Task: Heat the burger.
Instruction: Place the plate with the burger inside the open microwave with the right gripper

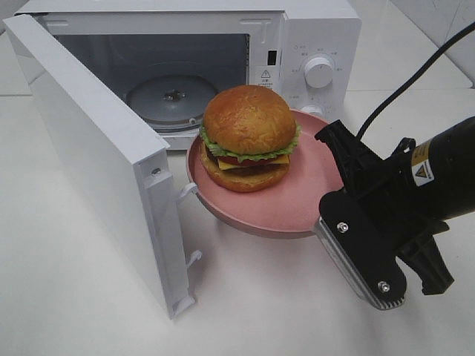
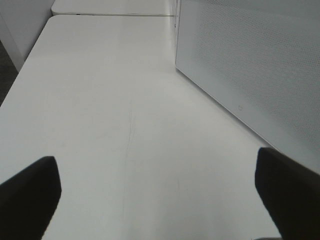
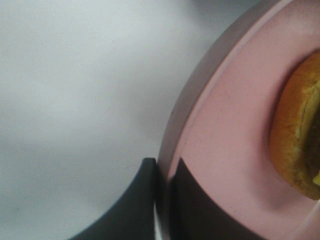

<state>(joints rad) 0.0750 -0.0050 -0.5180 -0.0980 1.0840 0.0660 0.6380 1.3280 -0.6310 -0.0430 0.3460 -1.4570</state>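
The burger (image 1: 249, 137) stood upright and whole: 1 glossy golden-brown domed bun over frilly green lettuce and red, yellow and dark brown layers. It sat on the pink plate (image 1: 297, 200), off-centre, close to its rim.

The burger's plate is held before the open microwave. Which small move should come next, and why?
Probably ease the pink plate forward into the microwave, over the turntable: the right gripper is shut on its rim, the burger sits on it, and the door stands open.
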